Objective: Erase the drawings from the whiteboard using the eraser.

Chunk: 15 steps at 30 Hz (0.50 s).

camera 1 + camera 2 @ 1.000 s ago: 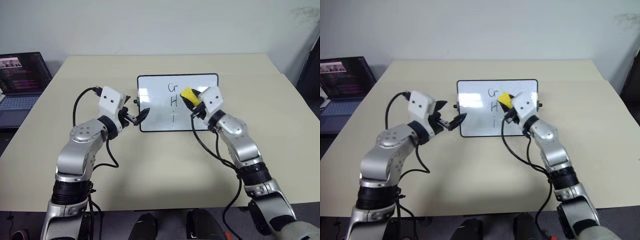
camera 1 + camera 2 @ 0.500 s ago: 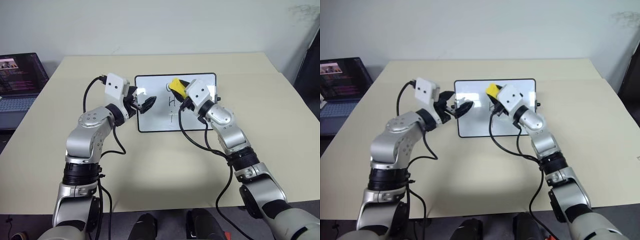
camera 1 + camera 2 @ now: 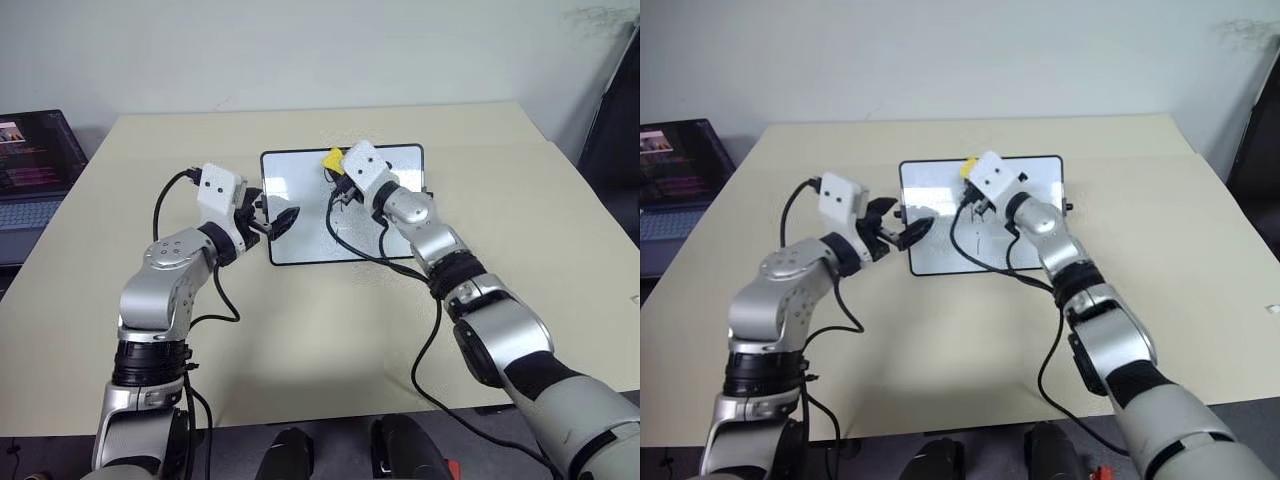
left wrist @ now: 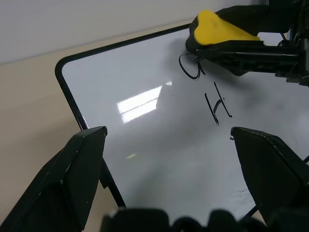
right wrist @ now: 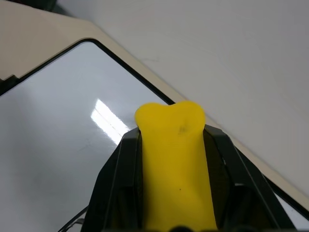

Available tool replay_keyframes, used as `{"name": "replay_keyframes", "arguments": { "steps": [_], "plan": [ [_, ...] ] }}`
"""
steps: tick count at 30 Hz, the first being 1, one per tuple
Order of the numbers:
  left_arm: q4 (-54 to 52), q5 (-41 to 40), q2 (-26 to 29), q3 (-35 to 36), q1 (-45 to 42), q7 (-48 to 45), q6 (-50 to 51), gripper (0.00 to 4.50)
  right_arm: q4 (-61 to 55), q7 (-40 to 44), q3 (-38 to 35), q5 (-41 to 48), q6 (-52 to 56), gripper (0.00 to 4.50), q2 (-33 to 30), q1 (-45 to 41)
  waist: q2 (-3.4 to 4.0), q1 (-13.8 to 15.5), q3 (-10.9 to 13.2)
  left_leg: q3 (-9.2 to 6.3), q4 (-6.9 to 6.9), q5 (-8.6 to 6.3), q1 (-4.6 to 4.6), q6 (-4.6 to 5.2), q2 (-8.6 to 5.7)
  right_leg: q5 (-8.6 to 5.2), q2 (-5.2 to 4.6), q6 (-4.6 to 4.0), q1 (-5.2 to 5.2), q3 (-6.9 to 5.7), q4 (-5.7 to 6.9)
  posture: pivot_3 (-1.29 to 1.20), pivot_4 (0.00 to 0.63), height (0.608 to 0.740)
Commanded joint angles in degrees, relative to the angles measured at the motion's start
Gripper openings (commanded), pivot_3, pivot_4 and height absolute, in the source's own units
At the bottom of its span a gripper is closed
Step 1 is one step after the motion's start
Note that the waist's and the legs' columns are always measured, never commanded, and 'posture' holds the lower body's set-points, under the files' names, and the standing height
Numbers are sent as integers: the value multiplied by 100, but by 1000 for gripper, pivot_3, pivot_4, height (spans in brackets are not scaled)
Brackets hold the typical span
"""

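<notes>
Yellow eraser (image 3: 331, 158) pinched tight in the right gripper (image 3: 337, 166), up at the far edge of the whiteboard (image 3: 295, 240), right by the top of the drawings (image 4: 212, 94) — placed, by the look of it, to start the wipe at the first letter. Left gripper (image 3: 276, 222) hovering at the board's near-left side, fingers spread, likely there to steady the frame. On to the left wrist view: black fingers (image 4: 67, 179) wide apart with the board's corner and black frame between them, "G" half hidden under the yellow block, "H" still whole just beside it. Over to the right wrist view: eraser squeezed between both black fingers (image 5: 120, 188), poking out past the tips, glossy white board beneath, beige table (image 3: 330, 330) beyond its frame.
</notes>
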Motion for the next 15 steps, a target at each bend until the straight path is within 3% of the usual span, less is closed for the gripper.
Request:
{"name": "replay_keyframes", "arguments": {
  "steps": [1,15],
  "plan": [
    [-311,-97,63,146,11,52,13,4500,336,-237,-172,27,23,1327,96,-335,0,0,0,1,0,0,0,0,0,0,0,0,0,0,0,0,150,740],
    [-322,-89,-45,39,-17,61,1,4500,742,-299,281,-610,229,1326,99,-73,-5,-3,-5,5,6,-4,17,8,-3,6,12,-10,8,3,14,0,150,740]
  ]
}}
